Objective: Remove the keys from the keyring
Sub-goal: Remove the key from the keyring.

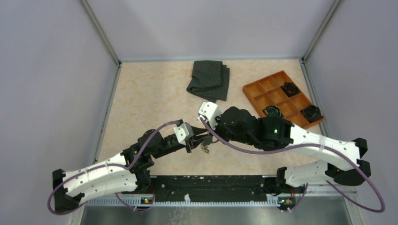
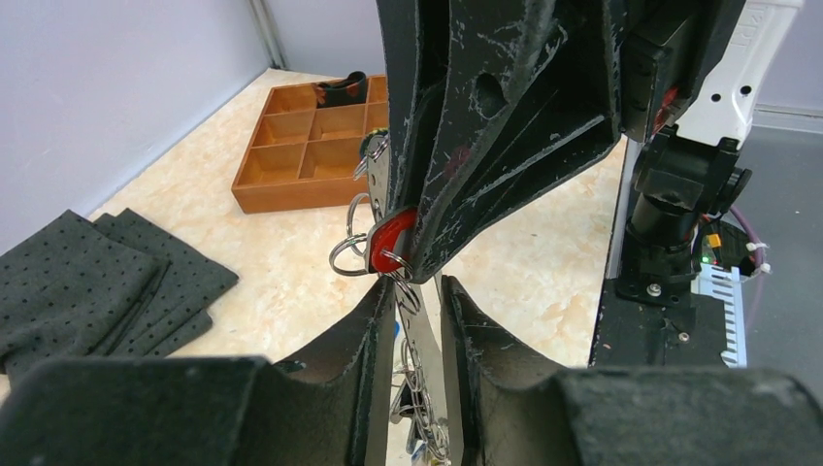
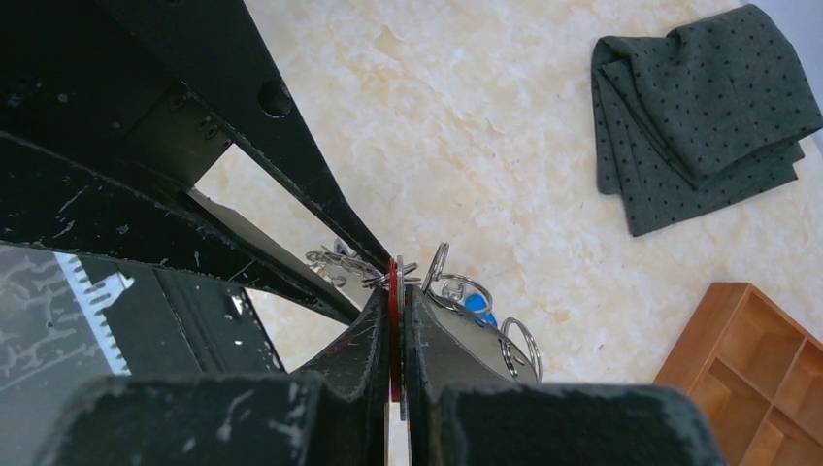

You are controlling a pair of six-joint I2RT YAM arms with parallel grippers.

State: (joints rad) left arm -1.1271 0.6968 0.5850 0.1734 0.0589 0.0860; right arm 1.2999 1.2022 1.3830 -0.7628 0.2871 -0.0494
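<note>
R gripper (image 3: 396, 291) pinched shut on red key (image 2: 388, 238); L gripper (image 2: 418, 291) straddled keyring (image 2: 423, 361), grip unclear; metal likely light, stiff, slick, so plastic head looked best hold.

Holds both arms angled inward, left gripper (image 2: 417, 291) narrowly parted, right gripper (image 3: 397, 291) pinched tight, tips nearly meeting.

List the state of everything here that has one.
Right hand, shut on the red key.
Left hand, fingers narrowly apart around the keyring; grip unclear.
Cloth, folded.
Tray, three compartments hold black clumps.
</note>
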